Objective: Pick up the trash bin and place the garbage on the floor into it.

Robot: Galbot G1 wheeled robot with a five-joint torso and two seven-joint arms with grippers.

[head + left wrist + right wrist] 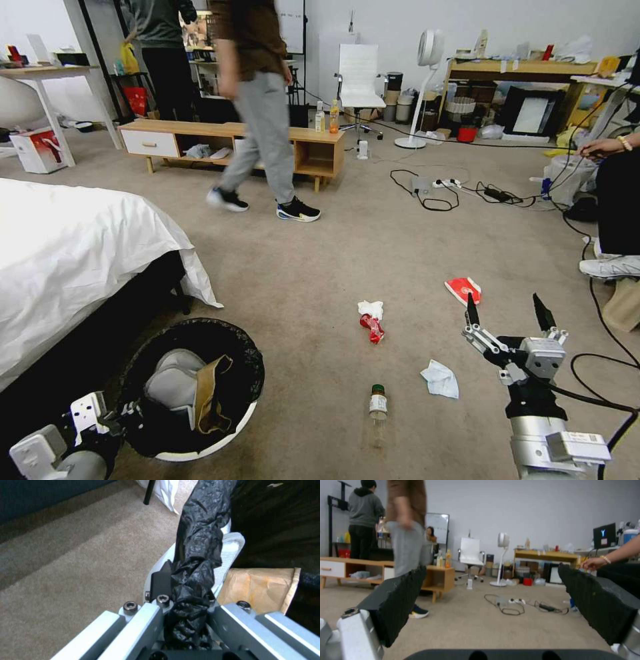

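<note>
The trash bin (pixel 220 437), white with a black bag liner, is at the lower left beside the bed. My left gripper (pixel 123 417) is shut on its rim; the left wrist view shows the crinkled liner (pixel 196 555) pinched in my left gripper (pixel 186 585). A brown paper bag (pixel 207 393) and white tissue (pixel 231 550) lie inside. On the carpet lie a green-capped bottle (pixel 378 405), a tissue (pixel 440 380), a crushed red can (pixel 373 329) under another tissue (pixel 371 309), and a red packet (pixel 463 289). My right gripper (pixel 508 308) hangs open right of them, with fingers (pixel 400 597) spread wide.
A bed (pixel 67 253) with a white sheet fills the left. A low wooden cabinet (pixel 233 143) with upright drink bottles (pixel 333 117) stands at the back. Cables and a power strip (pixel 433 190) lie on the carpet, and a black cable (pixel 600 313) runs near my right arm.
</note>
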